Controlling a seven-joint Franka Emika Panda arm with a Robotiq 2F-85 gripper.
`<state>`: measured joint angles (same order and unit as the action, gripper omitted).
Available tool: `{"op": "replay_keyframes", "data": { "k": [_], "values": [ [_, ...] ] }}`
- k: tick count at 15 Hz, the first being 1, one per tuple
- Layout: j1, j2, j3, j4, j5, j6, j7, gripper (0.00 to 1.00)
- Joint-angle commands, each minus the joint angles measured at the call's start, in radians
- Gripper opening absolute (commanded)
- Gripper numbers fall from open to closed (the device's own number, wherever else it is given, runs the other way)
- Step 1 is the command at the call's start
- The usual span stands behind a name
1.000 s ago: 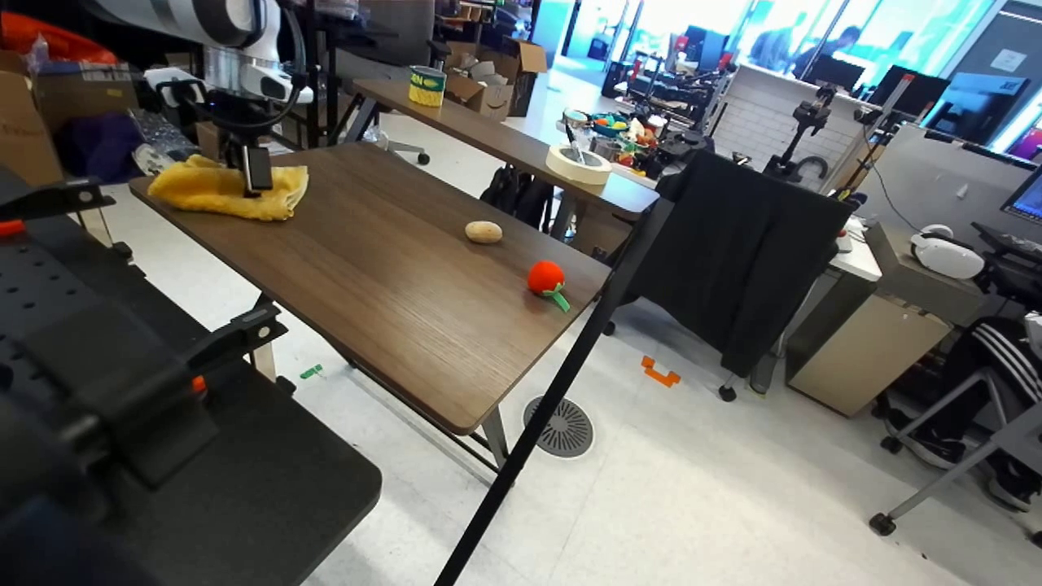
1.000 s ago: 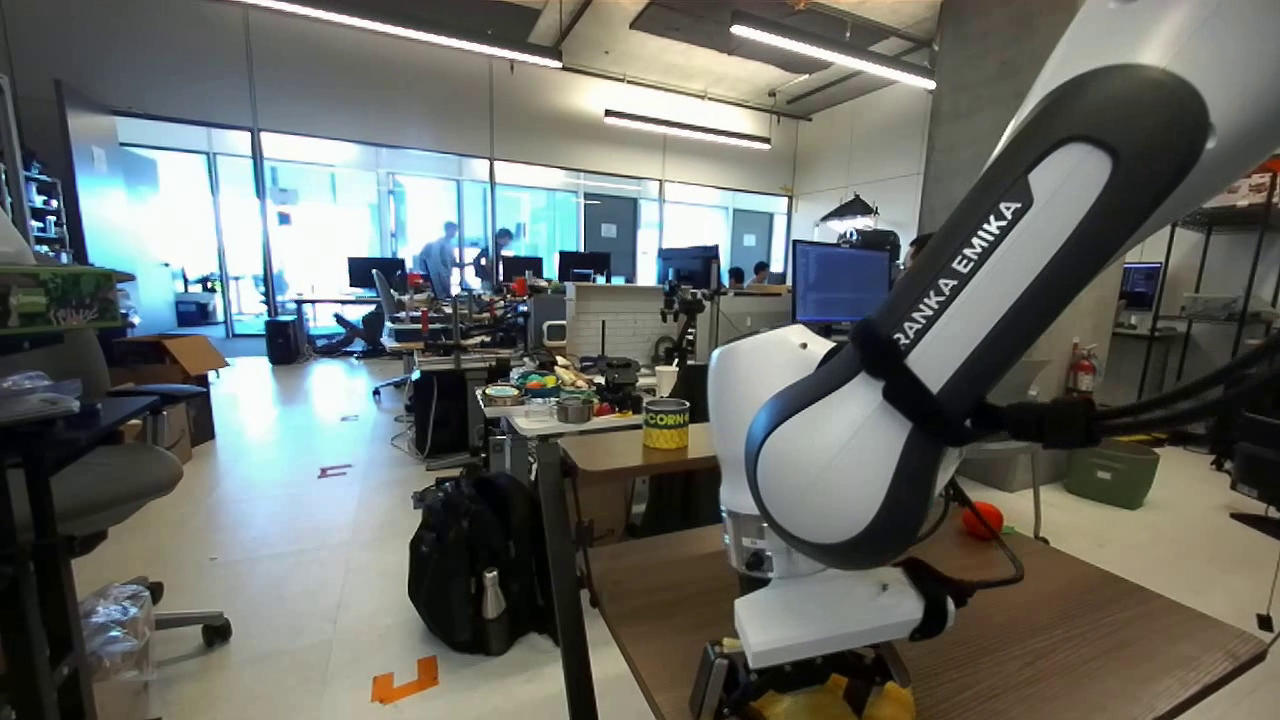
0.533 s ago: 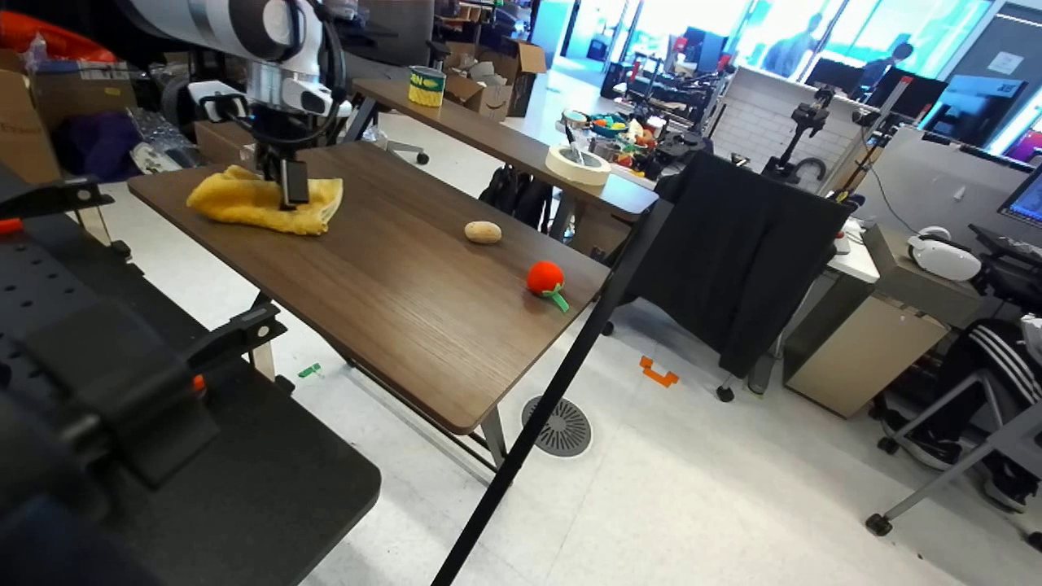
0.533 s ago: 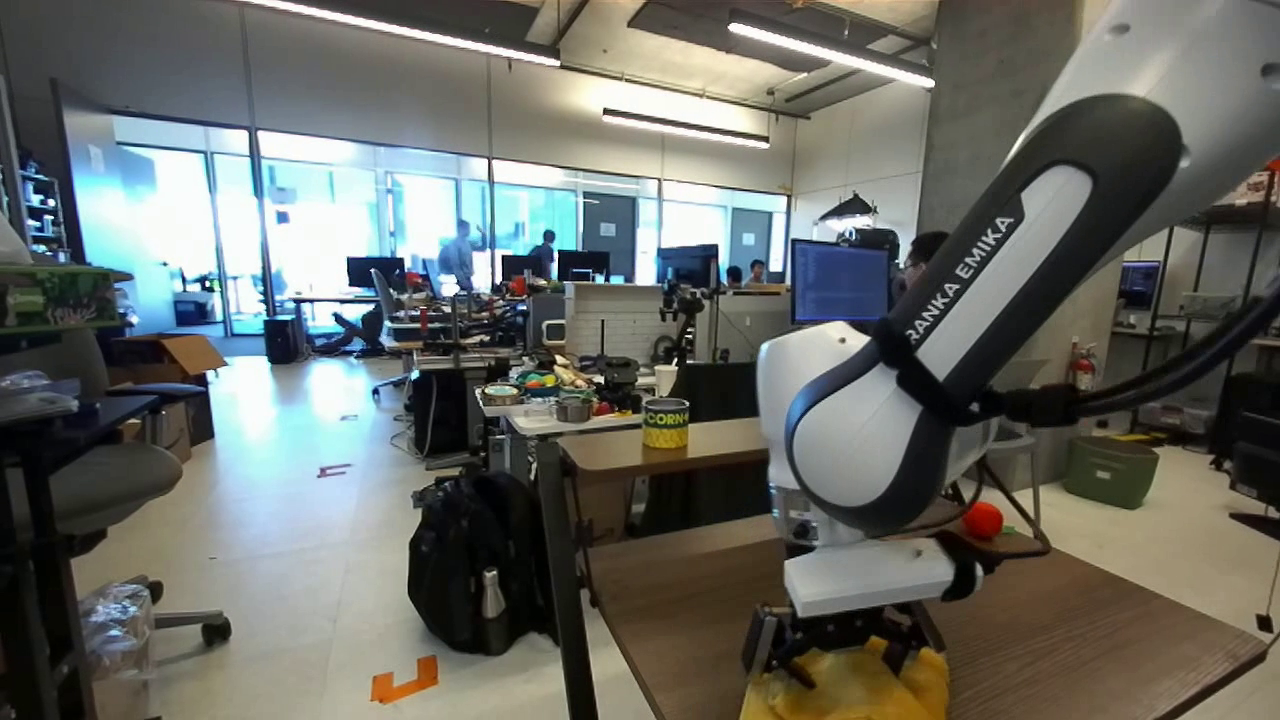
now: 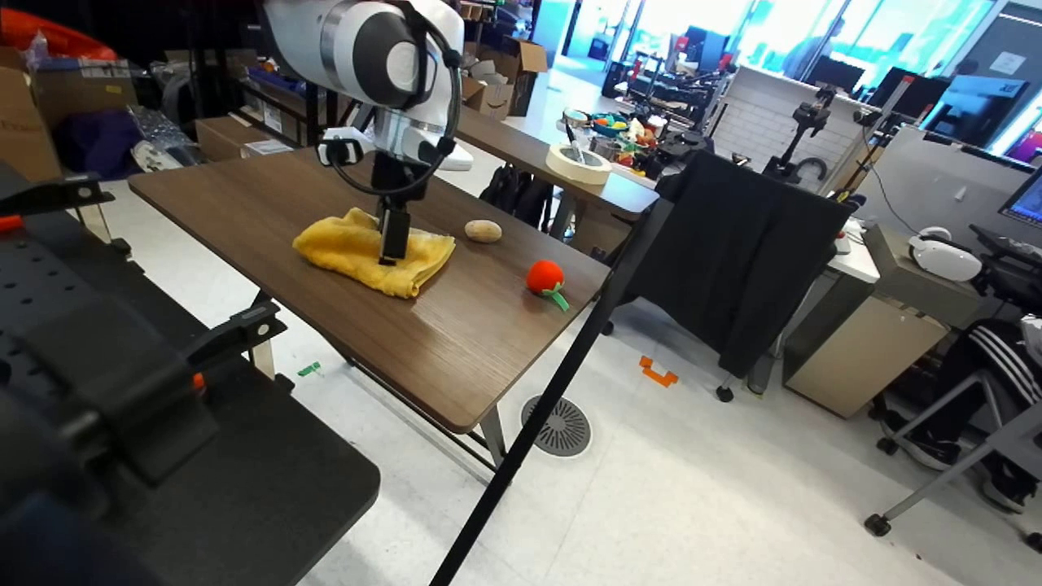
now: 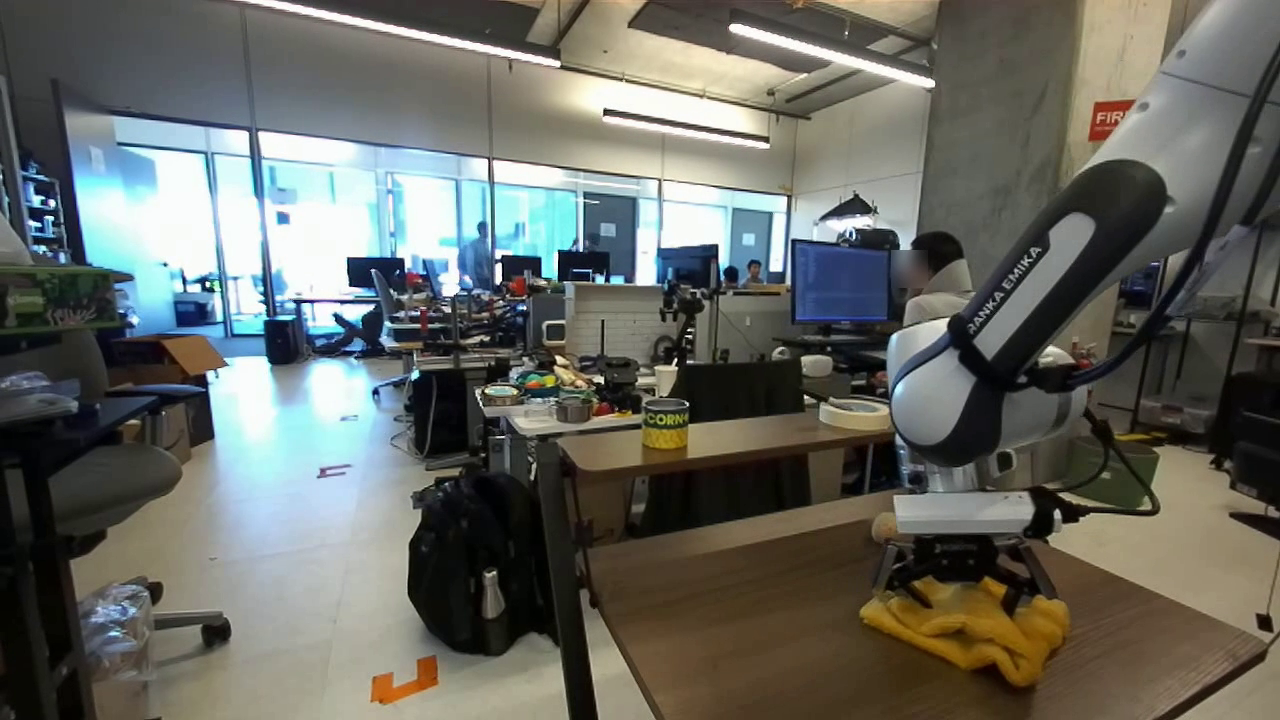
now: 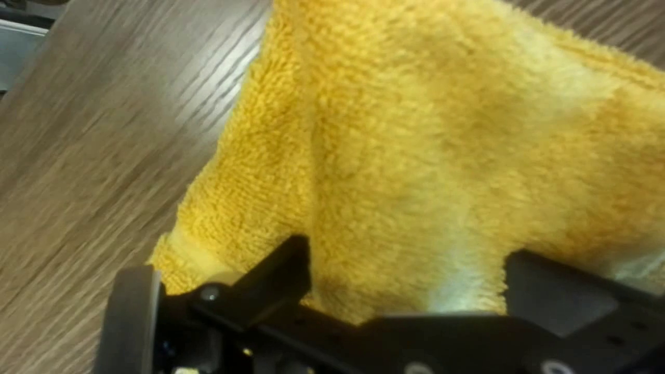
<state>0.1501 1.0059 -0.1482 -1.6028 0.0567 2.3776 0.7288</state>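
Yellow towel and claw shifted together since 1 s ago — from near the end of the tabletop toward its middle, now near the tan potato-like item. Claw spread wide — its 2 fingers tips-down on the rumpled towel, which shows between them. Red tomato-like ball and potato-like item unmoved. Tape roll, formerly behind the arm, now visible in an exterior view.
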Motion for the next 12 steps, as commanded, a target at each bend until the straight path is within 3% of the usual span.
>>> {"op": "replay_keyframes", "data": {
  "k": [1,12],
  "values": [
    [0.001,0.056,0.018,0.023,0.001,-0.010,-0.007,1.00],
    [0.236,-0.032,0.159,-0.025,-0.062,0.104,-0.137,1.00]
  ]
}}
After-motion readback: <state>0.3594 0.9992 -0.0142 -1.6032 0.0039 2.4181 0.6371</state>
